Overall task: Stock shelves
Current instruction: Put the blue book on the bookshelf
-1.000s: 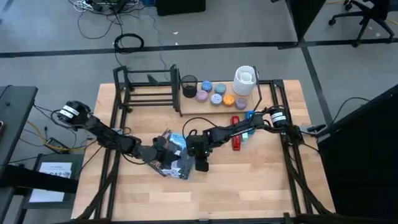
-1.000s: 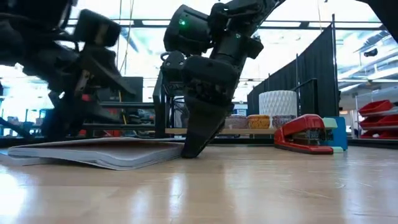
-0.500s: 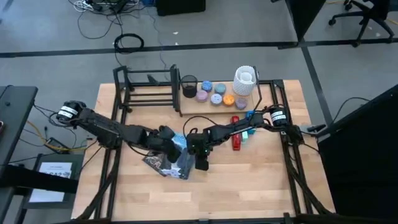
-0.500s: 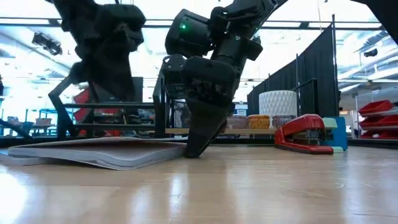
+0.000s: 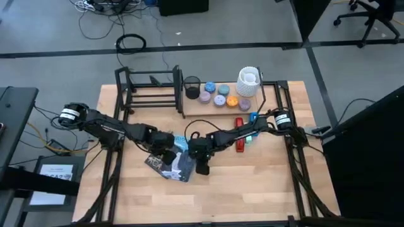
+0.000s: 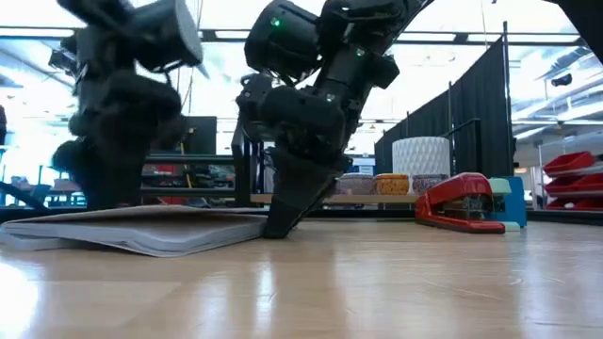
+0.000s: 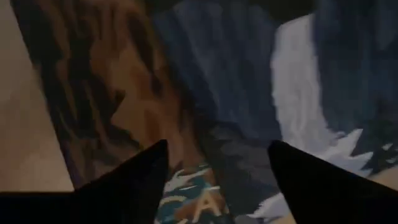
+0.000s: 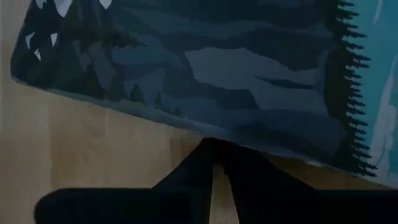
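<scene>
Risk, as judged: the thin paperback book with a dark mountain-scene cover (image 5: 170,162), flat on the tabletop, could skid or crease if nudged rather than lifted. Right gripper (image 8: 214,163): fingers together, tips at the book's edge. Left gripper (image 7: 214,163): fingers apart above the cover. Low black metal-tube shelves (image 5: 148,91): far edge, well apart.

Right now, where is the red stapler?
In the high view, the red stapler lies on the table's right half, just in front of the shelves' wooden board, beside a small blue item and partly under the right arm.
</scene>
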### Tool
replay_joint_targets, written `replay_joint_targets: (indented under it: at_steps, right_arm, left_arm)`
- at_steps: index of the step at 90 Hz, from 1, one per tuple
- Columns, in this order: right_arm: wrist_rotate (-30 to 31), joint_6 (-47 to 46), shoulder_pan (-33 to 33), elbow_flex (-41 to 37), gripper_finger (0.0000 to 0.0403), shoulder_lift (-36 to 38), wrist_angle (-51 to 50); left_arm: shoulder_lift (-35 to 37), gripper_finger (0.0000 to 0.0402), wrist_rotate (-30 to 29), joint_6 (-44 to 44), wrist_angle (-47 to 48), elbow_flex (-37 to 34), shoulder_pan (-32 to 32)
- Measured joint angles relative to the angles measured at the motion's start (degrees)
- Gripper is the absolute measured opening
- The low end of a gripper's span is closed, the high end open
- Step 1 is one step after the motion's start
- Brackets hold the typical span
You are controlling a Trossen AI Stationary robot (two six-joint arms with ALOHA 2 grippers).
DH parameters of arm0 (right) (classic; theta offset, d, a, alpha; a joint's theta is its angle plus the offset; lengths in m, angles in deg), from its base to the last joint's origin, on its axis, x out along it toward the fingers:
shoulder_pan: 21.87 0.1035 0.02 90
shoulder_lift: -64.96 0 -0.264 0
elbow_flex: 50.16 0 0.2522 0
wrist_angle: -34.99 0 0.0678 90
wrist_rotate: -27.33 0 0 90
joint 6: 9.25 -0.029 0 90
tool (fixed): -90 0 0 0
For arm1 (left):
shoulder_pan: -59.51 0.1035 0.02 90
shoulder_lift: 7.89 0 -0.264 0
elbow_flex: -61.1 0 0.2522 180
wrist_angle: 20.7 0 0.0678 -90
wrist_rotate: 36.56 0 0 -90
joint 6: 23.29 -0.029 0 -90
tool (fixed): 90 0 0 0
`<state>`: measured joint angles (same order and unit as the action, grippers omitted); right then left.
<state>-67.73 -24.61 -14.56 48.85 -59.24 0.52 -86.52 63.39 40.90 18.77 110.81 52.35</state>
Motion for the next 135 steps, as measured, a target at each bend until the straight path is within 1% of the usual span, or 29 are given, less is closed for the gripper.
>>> replay_joint_targets:
  at_steps: [10,23,34,52,59,65,69,87,94,100,108,115,126,129,135]
  right_arm:
    - [-0.02,0.05,-0.04,-0.05,0.0021,-0.11,1.56]
    - [0.06,0.89,-0.27,-0.09,0.002,-0.31,1.81]
    - [-0.08,1.86,-0.67,-0.09,0.002,-0.33,1.77]
    - [-0.14,3.8,-0.8,0.14,0.002,-0.32,-0.04]
    - [-0.33,5.15,-0.9,0.22,0.002,-0.26,-2.67]
    - [-0.42,6.61,-0.94,0.44,0.002,-0.26,-3.95]
    - [-0.31,7.37,-0.92,0.44,0.002,-0.26,-4.55]
    - [-0.34,9.42,-0.96,0.42,0.002,-0.23,-5.9]
    - [-0.33,9.66,-1.03,0.42,0.002,-0.21,-6.42]
    - [-0.39,10.1,-1.2,0.42,0.002,-0.17,-7.22]
    - [-0.09,10.49,-1.42,0.42,0.002,-0.17,-8.37]
    - [0.42,10.54,-1.44,0.37,0.002,-0.17,-8.85]
    - [0.76,10.7,-1.46,0.3,0.002,0.17,-9.16]
    - [0.85,10.71,-1.46,0.26,0.002,0.2,-9.32]
    - [1.5,10.71,-1.46,0.22,0.002,0.78,-9.81]
  left_arm:
    - [0.26,0.0309,0.28,3.86,-9.13,-3.99,-0.04]
    - [0.1,0.0307,0.84,6.52,-19.83,-6.58,-0.1]
    - [-0.18,0.0298,2.03,6.81,-25.67,-7.02,-0.2]
    - [0.11,0.0292,3.24,6.59,-30.76,-7.11,-0.18]
    - [0.49,0.0292,4.15,6.57,-35.9,-7.04,-0.42]
    - [1.13,0.0291,2.83,6.04,-40.24,-6.46,-0.74]
    - [1.29,0.0291,2.8,6.09,-41.39,-6.3,-0.73]
    - [1.14,0.029,3.11,6.36,-40.82,-6.56,-1.16]
    - [1.08,0.0282,2.7,6.51,-40.16,-6.56,-1.51]
    - [1.07,0.0263,2.73,7.06,-40.05,-6.58,-1.82]
    - [1.12,0.0214,2.79,9.53,-38.82,-6.57,-2.55]
    - [1.07,0.0152,2.76,9.77,-37.88,-6.61,-3.32]
    - [1.44,0.0034,2.03,10.66,-37.01,-6.61,-3.79]
    - [1.95,0.0019,1.69,11.06,-36.88,-6.61,-3.86]
    - [3.6,0.001,0.86,11.32,-36.08,-6.54,-4.13]
